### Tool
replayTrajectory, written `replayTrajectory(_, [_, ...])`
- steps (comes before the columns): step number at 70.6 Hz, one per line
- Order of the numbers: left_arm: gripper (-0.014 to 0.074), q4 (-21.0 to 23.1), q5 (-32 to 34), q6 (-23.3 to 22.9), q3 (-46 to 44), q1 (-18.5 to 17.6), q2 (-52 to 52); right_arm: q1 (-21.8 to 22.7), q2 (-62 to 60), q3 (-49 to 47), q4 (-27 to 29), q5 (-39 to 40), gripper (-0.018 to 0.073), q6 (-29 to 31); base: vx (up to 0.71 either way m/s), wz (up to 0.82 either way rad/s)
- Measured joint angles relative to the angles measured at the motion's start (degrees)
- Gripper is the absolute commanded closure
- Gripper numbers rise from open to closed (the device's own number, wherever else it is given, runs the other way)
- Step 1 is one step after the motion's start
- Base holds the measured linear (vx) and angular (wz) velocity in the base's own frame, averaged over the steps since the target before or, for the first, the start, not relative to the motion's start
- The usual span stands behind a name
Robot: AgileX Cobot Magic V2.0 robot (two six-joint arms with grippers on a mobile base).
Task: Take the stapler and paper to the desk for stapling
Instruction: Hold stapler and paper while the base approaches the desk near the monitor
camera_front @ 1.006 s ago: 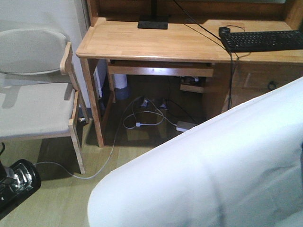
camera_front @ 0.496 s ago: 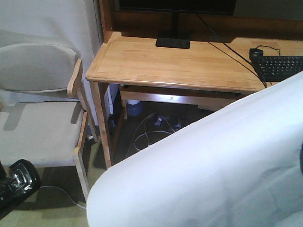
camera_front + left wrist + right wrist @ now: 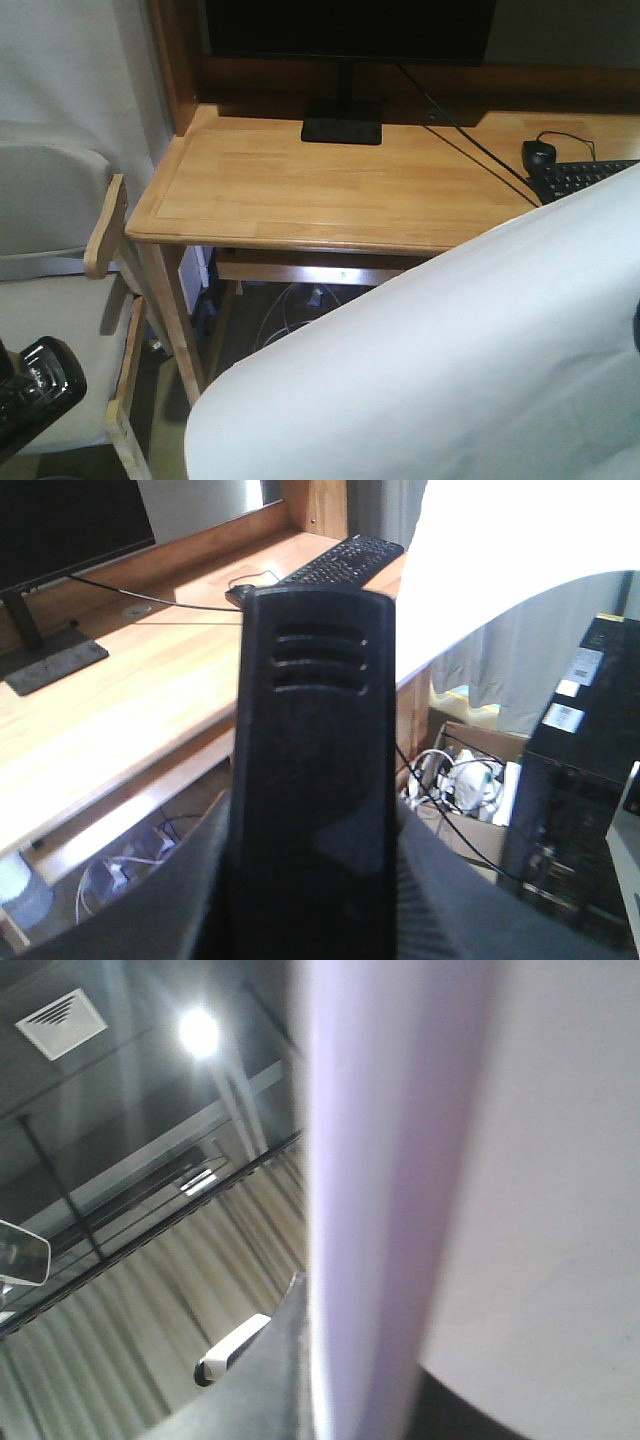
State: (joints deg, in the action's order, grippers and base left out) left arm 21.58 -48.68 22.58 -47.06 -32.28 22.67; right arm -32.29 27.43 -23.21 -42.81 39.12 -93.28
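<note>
The black stapler (image 3: 312,760) stands upright between my left gripper's (image 3: 310,825) grey fingers, which are shut on it; in the front view its end shows at the lower left (image 3: 35,385). The white paper (image 3: 450,370) fills the lower right of the front view and hangs in front of the desk's right part. In the right wrist view the paper (image 3: 500,1160) runs up between the fingers of my right gripper (image 3: 360,1380), shut on it. The light wood desk (image 3: 300,190) lies straight ahead, beyond and above both held things.
A black monitor (image 3: 350,30) on its stand (image 3: 342,130) sits at the back of the desk. A keyboard (image 3: 585,175) and mouse (image 3: 538,153) lie at its right. A padded chair (image 3: 50,220) stands to the left. A black computer tower (image 3: 580,780) and cables are beside the desk.
The desk has grown larger and nearer in the front view and the monitor has come into sight. The chair has slid towards the left edge. Stapler and paper keep their places.
</note>
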Motion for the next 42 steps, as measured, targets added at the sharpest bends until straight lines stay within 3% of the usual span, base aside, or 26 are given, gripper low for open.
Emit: replayTrajectory(42, [0.0603,0.0,0.0,0.0,0.0,0.0,0.0,0.0,0.0,0.0,0.0,0.0,0.0565,0.0,0.37,-0.13])
